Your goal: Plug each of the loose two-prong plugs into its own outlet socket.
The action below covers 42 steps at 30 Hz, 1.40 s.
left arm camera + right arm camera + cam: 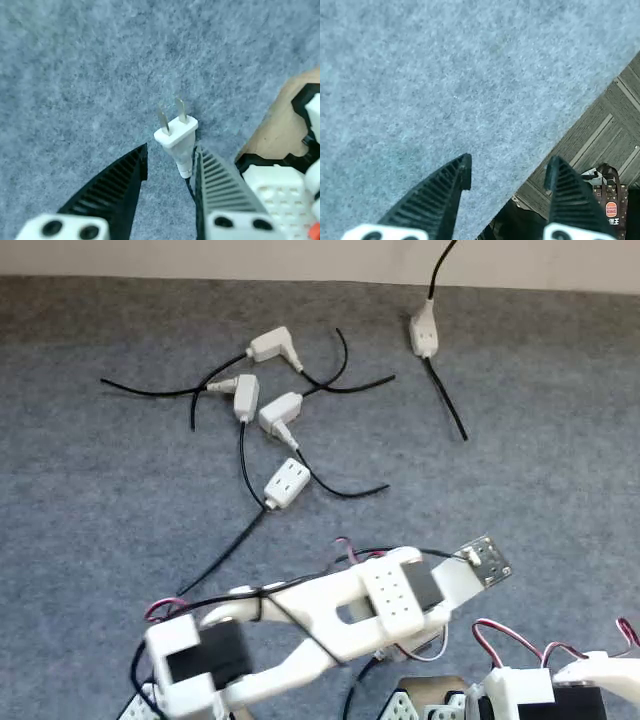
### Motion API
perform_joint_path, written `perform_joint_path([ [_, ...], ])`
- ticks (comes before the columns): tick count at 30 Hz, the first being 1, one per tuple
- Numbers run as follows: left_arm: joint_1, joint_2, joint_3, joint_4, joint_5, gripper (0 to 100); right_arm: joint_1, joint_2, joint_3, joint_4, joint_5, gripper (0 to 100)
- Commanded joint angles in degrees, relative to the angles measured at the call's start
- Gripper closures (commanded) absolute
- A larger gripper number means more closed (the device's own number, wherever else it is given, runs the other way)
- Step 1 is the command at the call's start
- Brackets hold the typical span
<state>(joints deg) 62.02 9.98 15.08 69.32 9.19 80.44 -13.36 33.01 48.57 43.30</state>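
Note:
In the left wrist view a white two-prong plug lies on the grey carpet with its prongs pointing away from the camera. My left gripper is open around it, and the plug's body and black cord rest against one finger. The other finger stands apart from the plug. My right gripper is open over bare carpet at the table's edge, holding nothing. In the high view, an outlet socket lies mid-table and another socket at the back right. Three more sockets, each with a plug in it, lie clustered at the back.
Black cords loop across the carpet around the cluster. The left arm stretches across the near middle of the table; the right arm sits at the near right corner. A wooden board with an arm base lies beside the held-between plug.

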Motion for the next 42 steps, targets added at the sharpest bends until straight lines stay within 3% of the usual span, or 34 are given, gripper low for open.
perform_joint_path([
  [1,-0.48,6.02,-8.75,4.92,0.09,84,-0.84,-0.48,-0.13,-1.01,0.79,76.1],
  [13,0.04,10.86,-13.32,5.98,0.18,84,-0.84,-0.57,-0.13,-1.01,0.79,76.1],
  [19,0.75,10.86,-13.32,6.24,0.18,100,-0.84,-0.75,-0.13,-1.01,0.79,76.1],
  [29,1.54,10.24,-14.64,6.68,0.18,99,-0.84,-1.01,-0.13,-1.01,0.53,76.1],
  [33,1.36,10.24,-21.41,13.27,0.09,99,-0.84,-1.10,-0.48,-1.01,0.53,76.1],
  [37,-5.23,10.33,-32.75,21.80,0.09,99,-0.84,-1.10,-0.57,-1.01,0.44,76.1],
  [42,-22.11,10.86,-38.55,26.81,0.09,99,-0.84,-1.10,-0.57,-1.01,0.44,76.1],
])
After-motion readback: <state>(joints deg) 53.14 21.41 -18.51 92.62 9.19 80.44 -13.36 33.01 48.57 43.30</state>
